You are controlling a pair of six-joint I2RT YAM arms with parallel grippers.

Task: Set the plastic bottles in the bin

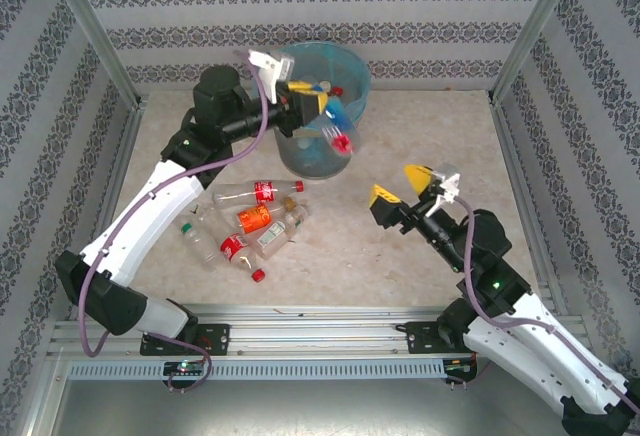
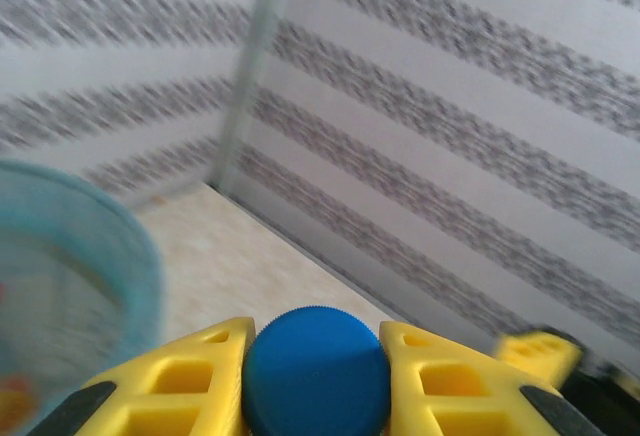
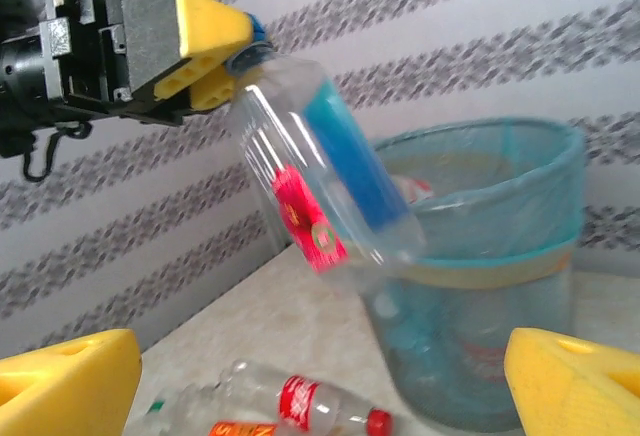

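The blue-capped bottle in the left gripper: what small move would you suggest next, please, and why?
Probably carry the left gripper a little further over the bin before opening. It is shut on the blue cap, and the tilted bottle hangs with its lower end about at the bin's rim, not clearly above the opening, so a drop now might miss.

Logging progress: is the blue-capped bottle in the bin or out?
Out: the left gripper is shut on its cap, holding the bottle tilted near the bin's rim.
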